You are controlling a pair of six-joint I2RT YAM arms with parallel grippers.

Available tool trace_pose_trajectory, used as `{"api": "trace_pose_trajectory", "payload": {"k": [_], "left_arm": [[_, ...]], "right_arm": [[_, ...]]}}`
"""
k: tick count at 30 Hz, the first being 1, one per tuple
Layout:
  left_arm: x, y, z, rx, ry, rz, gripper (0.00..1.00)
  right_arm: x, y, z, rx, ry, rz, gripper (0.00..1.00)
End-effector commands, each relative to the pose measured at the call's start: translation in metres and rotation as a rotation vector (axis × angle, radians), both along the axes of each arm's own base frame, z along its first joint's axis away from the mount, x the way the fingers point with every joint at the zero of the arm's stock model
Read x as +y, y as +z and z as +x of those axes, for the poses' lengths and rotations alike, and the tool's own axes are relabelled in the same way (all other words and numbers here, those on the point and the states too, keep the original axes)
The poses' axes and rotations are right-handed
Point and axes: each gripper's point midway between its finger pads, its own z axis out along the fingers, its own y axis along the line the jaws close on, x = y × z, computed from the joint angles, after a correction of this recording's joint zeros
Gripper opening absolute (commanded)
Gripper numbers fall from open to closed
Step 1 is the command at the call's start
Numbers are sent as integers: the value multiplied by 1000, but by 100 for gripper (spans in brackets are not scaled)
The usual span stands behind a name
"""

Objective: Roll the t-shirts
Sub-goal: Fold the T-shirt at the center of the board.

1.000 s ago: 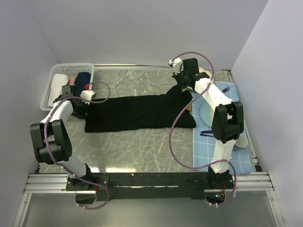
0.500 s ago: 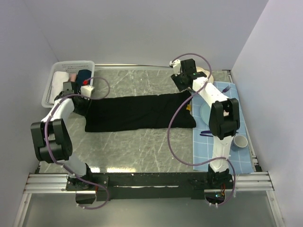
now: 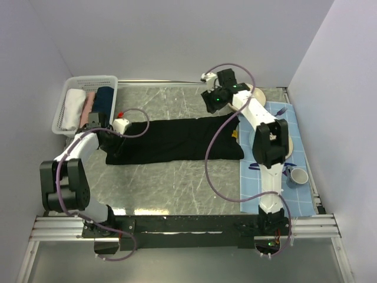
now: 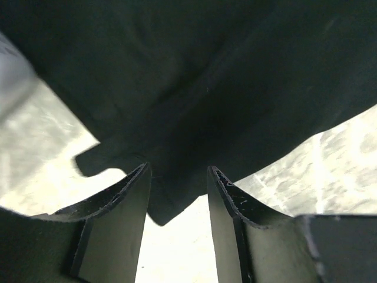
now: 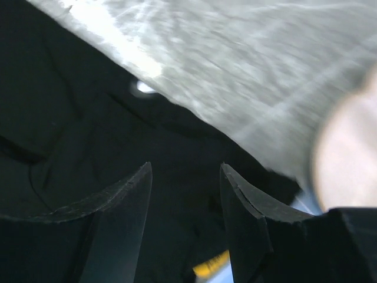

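The shirt runs left to right; left gripper and right gripper, fingers spread, seemingly empty, flank its ends.

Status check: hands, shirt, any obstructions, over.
Both open: left hand at black t-shirt left end, right hand at far right corner. Shirt flat, unrolled. Nothing on it.

left gripper hides the black t-shirt at its left end
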Motion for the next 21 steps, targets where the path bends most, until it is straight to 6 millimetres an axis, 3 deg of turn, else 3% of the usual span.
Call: {"api": "trace_pose_trajectory", "payload": {"k": [1,5,9,11,15,21], "left_arm": [[7,-13,7,-16,-33,64,49],[13,-41,2,61,-32,109,47],[18,-56,0,83,-21,138,46],[18,-60,-1,89,-14,143,45],[18,-65,-10,106,-17,154,45],[14,-70,-25,138,-14,134,44]], "right_arm": [[41,-8,-9,44,134,31,56],[69,-21,-22,86,224,35,56],[87,-47,-37,146,261,6,57],[96,-51,-40,151,262,12,58],[96,-66,-32,142,185,-27,59],[95,-71,-13,111,97,-54,57]]}}
